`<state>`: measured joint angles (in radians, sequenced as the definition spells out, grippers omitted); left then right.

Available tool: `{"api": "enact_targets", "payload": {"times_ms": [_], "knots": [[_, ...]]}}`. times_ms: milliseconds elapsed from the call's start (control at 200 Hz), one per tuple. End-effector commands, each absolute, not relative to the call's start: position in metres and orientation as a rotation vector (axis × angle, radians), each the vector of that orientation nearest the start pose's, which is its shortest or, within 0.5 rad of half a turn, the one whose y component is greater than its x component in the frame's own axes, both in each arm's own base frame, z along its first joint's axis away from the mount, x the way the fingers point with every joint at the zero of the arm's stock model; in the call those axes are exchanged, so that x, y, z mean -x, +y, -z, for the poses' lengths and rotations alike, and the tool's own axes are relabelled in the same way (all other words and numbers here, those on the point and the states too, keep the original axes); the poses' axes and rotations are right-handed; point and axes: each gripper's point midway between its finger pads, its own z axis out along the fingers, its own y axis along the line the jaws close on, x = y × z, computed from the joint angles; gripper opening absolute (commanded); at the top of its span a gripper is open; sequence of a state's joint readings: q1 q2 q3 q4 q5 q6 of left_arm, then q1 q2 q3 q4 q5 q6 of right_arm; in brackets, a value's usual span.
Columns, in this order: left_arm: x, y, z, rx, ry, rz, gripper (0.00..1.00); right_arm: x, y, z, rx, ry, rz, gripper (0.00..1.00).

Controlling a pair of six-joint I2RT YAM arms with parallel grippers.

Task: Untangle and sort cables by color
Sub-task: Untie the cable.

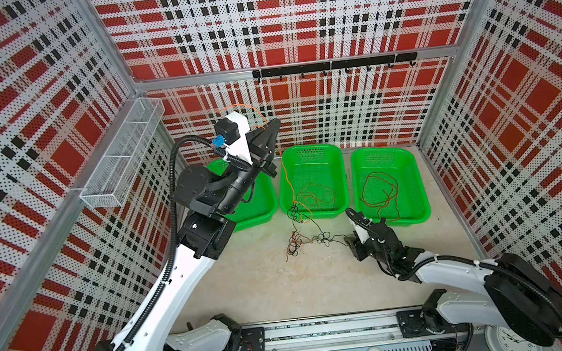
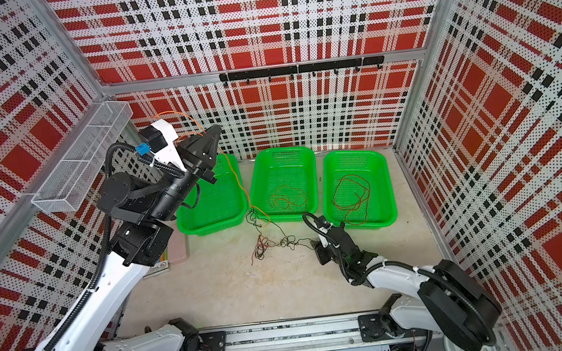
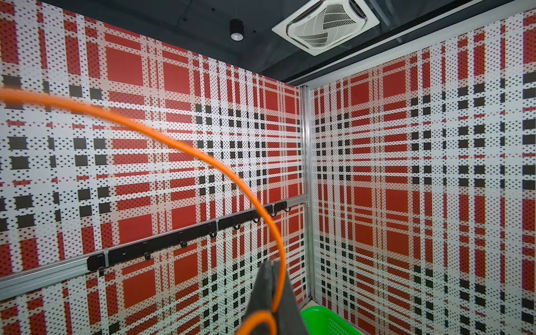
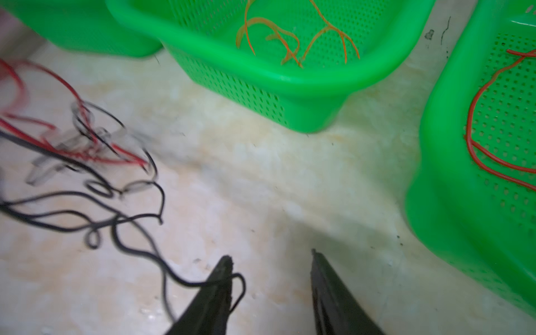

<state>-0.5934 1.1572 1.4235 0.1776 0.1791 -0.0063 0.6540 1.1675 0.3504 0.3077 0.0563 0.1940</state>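
The left gripper [image 1: 274, 124] is raised high, its jaws pressed together on an orange cable [image 1: 282, 169]. In the left wrist view the cable [image 3: 203, 158] sweeps out in a wide arc from the closed tips [image 3: 271, 265], and a short loop curls back beside them. Below the gripper the cable hangs down to the table [image 1: 266, 284]. There its lower end runs into a tangle [image 1: 297, 242] of black and reddish strands.

The right gripper [image 4: 271, 258] sits low over the table with its jaws apart and bare table between them. A black strand [image 4: 174, 275] from the tangle crosses one fingertip [image 4: 224, 269] and loops just past it. It is draped there, not clamped. The rest of the tangle lies off to that same side of the gripper and looks blurred in the right wrist view.

Ahead of the right gripper stands a green middle basket [image 4: 290, 84] holding loose orange cables [image 4: 290, 37]. Beside it on the opposite side from the tangle stands an end basket [image 4: 435, 174] holding red cables [image 4: 475, 116]. A third basket [image 1: 259, 216] sits below the left gripper, partly hidden by the arm.
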Motion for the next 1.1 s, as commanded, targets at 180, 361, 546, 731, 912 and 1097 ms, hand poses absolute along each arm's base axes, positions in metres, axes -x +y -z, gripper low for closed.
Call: {"api": "enact_targets", "payload": {"times_ms": [180, 361, 546, 731, 912, 1097], "knots": [[-0.265, -0.254, -0.568, -0.571, 1.051, 0.727, 0.0, -0.267, 0.239, -0.207, 0.673, 1.654, -0.61, 0.65], [-0.255, -0.271, -0.562, -0.629, 1.047, 0.775, 0.0, -0.267, 0.26, -0.246, 0.752, 1.549, -0.666, 0.64], [-0.247, -0.283, -0.559, -0.656, 1.045, 0.81, 0.0, -0.268, 0.293, -0.246, 0.891, 1.521, -0.736, 0.64], [-0.234, -0.294, -0.56, -0.682, 1.031, 0.843, 0.0, -0.267, 0.311, -0.243, 0.926, 1.463, -0.788, 0.65], [-0.226, -0.303, -0.562, -0.7, 1.021, 0.863, 0.0, -0.266, 0.331, -0.231, 0.979, 1.462, -0.821, 0.65], [-0.219, -0.308, -0.57, -0.699, 0.996, 0.874, 0.0, -0.274, 0.34, -0.23, 0.927, 1.436, -0.834, 0.62]]}}
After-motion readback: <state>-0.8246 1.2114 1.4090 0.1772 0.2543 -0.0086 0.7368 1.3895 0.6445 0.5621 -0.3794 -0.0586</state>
